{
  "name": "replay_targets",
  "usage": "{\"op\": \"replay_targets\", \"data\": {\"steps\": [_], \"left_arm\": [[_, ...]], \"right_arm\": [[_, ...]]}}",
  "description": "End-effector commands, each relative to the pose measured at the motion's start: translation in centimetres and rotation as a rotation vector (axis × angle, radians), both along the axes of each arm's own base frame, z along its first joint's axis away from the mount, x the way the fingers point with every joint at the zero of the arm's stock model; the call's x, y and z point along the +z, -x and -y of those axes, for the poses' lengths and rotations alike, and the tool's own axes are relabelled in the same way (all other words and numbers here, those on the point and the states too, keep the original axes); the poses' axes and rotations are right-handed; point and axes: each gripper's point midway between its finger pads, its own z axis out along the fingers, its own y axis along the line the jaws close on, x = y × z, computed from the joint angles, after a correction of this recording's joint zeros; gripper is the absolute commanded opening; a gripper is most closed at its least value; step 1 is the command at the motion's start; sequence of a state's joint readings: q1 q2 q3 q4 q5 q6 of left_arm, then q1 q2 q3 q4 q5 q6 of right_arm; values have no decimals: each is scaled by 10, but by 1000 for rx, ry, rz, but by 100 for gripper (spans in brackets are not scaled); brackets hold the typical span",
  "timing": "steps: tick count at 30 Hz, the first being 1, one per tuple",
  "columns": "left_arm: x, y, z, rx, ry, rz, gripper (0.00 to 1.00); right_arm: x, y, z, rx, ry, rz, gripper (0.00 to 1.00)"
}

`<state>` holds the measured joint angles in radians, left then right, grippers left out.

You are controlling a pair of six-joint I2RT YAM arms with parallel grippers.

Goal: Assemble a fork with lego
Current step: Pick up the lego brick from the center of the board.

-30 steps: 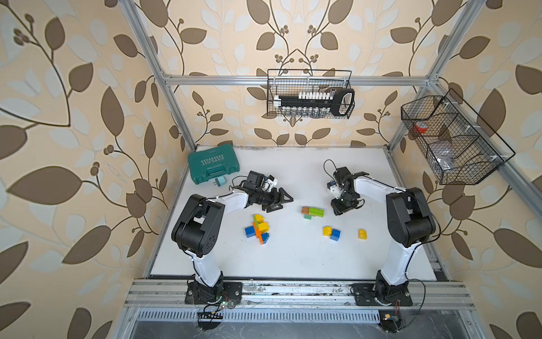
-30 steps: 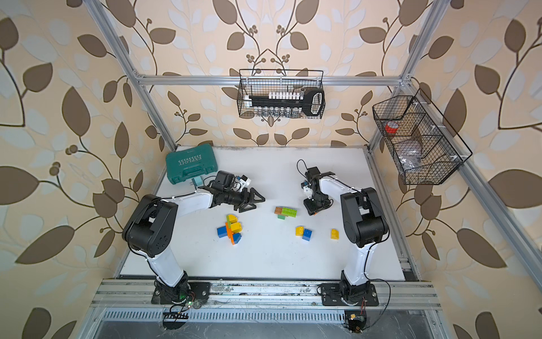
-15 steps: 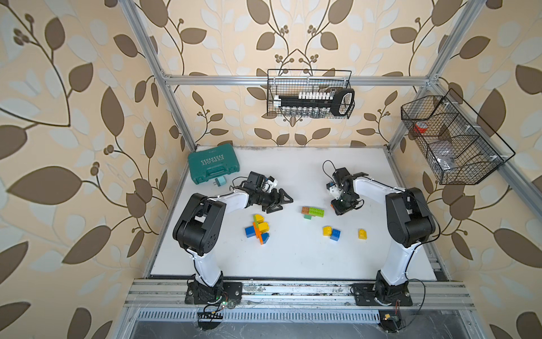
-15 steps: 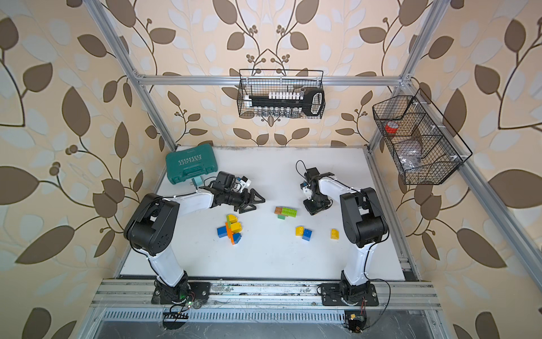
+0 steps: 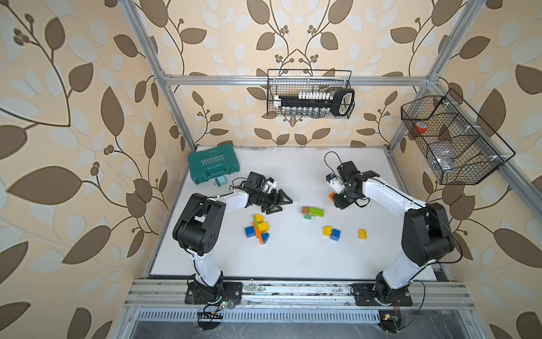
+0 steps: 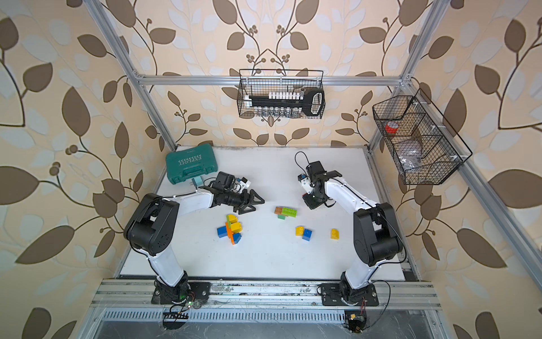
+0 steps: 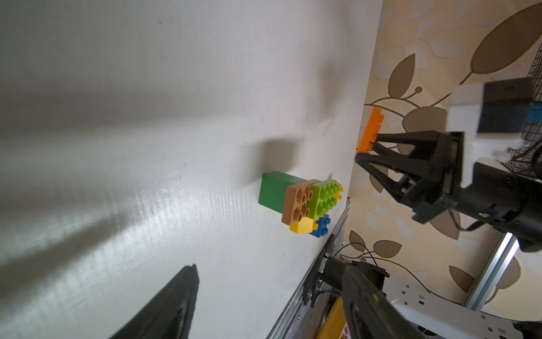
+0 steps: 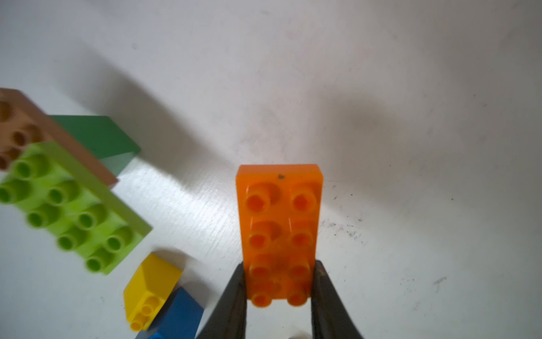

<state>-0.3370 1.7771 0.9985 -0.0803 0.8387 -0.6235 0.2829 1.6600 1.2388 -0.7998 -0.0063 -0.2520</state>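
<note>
— What's just changed?
— In a top view, my right fingers [image 5: 339, 202] have just closed on the orange brick [image 5: 331, 196], near the green-and-brown stack [image 5: 313, 212] on the bench [image 5: 293, 264]. I'd judge the fork's next piece is secured.
— Left wrist view?
— My left fingers [image 7: 164, 308] gape wide and empty, facing that stack.
— Right wrist view?
— Both fingers pinch the brick's long sides at one end, studs showing. Whether it's off the bench, I can't tell.

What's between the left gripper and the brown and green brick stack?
Nothing: bare white table separates the left gripper from the brown and green brick stack, in both top views.
</note>
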Motion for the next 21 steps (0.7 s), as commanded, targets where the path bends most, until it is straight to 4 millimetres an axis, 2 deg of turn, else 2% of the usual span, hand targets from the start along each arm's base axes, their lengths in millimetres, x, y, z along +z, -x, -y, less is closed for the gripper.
{"op": "replay_targets", "data": {"steps": [1,5,9,15,21], "left_arm": [[27,-6,-6,-5,20,63,79],[30,-8,-15,13,17,60,79],[33,-8,-28,46,16,67,79],[37,-7,-45,85,24,50,79],[36,-5,-57,110,36,46,79]], "right_arm": [[24,2,-26,70,-95,-1,11],[35,11,-57,197,-63,-38,12],[40,11,-82,245,-109,-117,6],[25,24,-108,486,48,-141,7],[18,17,-122,586,120,-120,9]]}}
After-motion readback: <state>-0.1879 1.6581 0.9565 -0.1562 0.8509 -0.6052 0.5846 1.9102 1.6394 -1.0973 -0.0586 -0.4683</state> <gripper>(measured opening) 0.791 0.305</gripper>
